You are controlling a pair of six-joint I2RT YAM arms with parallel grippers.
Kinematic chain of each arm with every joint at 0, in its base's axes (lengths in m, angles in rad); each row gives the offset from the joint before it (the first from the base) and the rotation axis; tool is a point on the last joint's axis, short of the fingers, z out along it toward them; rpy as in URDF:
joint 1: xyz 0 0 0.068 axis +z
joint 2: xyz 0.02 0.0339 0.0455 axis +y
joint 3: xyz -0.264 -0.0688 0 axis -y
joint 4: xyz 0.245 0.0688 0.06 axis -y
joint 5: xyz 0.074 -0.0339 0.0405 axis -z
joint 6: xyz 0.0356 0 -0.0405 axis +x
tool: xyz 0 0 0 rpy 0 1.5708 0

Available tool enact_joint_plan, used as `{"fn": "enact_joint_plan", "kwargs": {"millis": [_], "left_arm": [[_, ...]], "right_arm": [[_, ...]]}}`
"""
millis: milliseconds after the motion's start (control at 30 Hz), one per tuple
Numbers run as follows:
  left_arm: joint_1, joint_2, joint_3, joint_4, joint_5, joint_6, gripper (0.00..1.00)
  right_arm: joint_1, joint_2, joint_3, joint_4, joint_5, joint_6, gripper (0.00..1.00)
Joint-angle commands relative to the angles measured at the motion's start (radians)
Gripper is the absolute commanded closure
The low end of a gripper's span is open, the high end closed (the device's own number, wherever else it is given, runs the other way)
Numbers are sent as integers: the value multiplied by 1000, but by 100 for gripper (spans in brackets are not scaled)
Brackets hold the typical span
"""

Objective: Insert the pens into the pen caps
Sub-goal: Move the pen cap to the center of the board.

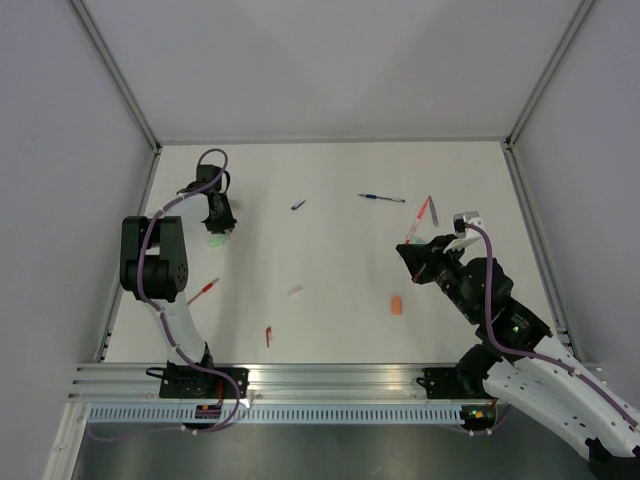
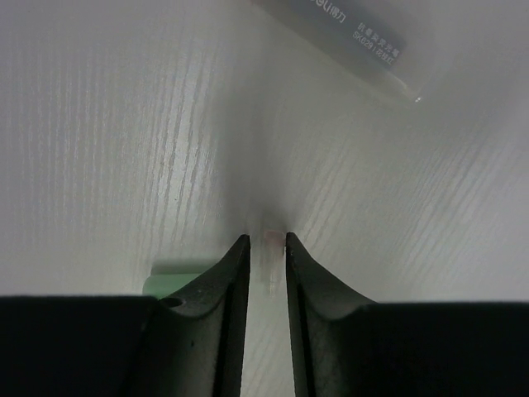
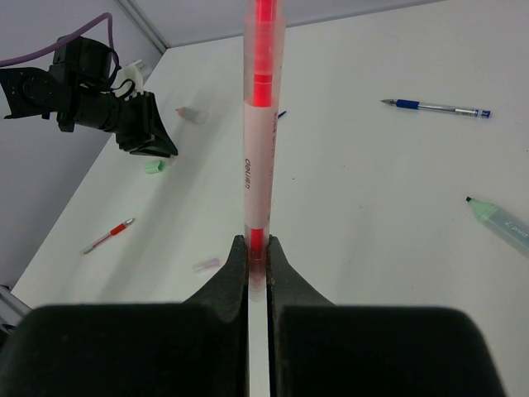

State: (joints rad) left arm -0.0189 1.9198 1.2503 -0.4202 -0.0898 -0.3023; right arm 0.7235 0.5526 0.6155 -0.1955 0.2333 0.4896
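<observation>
Over the table (image 1: 330,250), my right hand (image 3: 257,244) squeezed a red pen (image 3: 260,124); my left hand (image 2: 266,241) pointed down, nearly closed, holding I couldn't tell what.

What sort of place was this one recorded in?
Probably a robot lab test cell: a white table enclosed by plain grey panels, with an aluminium rail along its near edge carrying the left arm and right arm.

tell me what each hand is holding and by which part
Right hand grips the red pen by one end. Left hand: cannot tell.
</observation>
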Motion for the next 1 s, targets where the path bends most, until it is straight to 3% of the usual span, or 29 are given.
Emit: {"fn": "enact_joint_plan", "kwargs": {"millis": [0,100,367,700,967], "left_arm": [[0,24,20,-9,54,58,72],[-1,24,14,3,94,66,76],[-62,-19,-20,75,231,130,97],[-243,-113,-113,176,401,367,93],[-352,-139,-126,118,470,505,91]], "right_arm": [[-1,3,6,19,3,-2,100],[-1,6,7,22,4,-2,100],[-1,10,9,24,11,-2,100],[-1,17,9,28,27,-2,100],[-1,27,7,28,41,-2,100]]}}
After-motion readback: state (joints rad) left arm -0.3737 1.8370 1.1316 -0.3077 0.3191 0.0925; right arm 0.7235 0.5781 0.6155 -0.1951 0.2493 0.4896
